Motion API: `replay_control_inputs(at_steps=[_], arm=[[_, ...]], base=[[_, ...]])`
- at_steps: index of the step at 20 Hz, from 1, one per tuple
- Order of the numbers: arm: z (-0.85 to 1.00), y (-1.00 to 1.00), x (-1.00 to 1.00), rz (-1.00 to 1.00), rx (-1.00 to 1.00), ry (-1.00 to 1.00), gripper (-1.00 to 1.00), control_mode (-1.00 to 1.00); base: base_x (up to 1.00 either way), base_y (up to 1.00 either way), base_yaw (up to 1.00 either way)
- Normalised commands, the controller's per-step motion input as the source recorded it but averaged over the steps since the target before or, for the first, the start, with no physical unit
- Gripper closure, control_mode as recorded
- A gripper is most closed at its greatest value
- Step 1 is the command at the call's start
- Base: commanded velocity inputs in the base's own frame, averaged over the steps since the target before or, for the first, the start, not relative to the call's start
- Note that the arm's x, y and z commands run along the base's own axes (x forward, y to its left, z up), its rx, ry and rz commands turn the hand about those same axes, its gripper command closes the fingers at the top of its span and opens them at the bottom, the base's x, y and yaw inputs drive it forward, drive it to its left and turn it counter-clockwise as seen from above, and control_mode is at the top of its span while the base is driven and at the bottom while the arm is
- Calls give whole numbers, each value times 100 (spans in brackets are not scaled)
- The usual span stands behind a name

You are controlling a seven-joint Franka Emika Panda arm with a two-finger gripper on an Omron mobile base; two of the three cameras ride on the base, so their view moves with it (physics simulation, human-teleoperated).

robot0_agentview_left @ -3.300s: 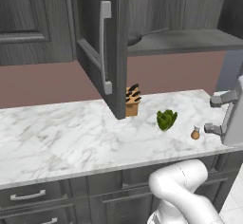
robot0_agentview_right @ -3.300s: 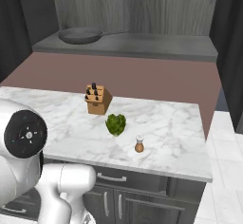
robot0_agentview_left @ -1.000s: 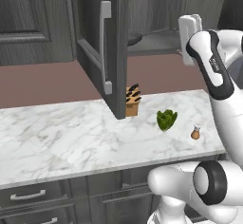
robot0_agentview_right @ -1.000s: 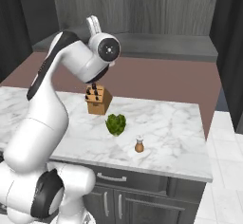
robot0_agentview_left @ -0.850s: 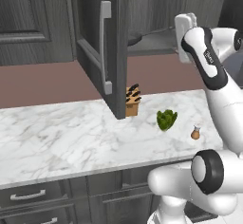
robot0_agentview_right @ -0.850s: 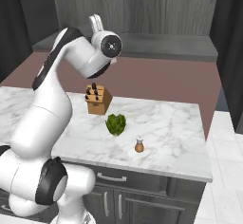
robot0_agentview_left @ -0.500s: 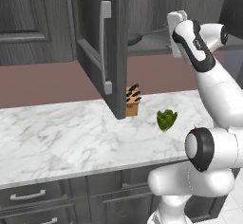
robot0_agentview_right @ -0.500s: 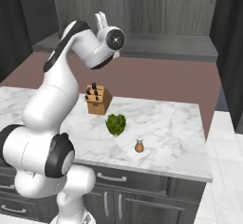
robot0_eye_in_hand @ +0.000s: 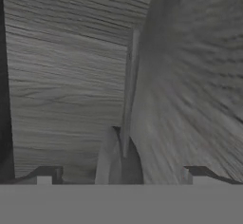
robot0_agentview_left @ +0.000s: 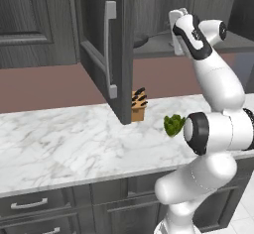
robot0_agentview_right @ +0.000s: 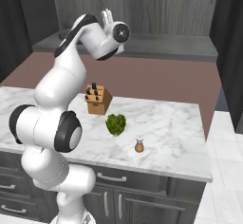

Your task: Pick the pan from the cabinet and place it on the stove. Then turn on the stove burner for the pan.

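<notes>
The gripper [robot0_agentview_left: 176, 22] is hanging wide open and empty inside the cabinet [robot0_agentview_left: 101, 49], and the pan [robot0_agentview_left: 141, 40] is sitting on the shelf just beside its fingers, toward the open door.

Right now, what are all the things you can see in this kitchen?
pan: one, dark grey, on the open cabinet's shelf.
cabinet: one, dark grey wood grain, door open, long silver handle.
knife block: one, wooden with dark handles, on the counter.
leafy vegetable: one, green, on the counter right of the knife block.
small shaker: one, brown, near the counter's front.
counter: one, white marble.
gripper: one, white, fingers open, raised at the shelf beside the pan.
</notes>
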Motion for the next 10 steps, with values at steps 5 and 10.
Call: replay_control_inputs(at_steps=[5,10], arm=[[-6,-9,55,0,0,1,-100,-100],[-11,-6,55,0,0,0,-100,-100]], base=[[0,0,0],[0,0,0]])
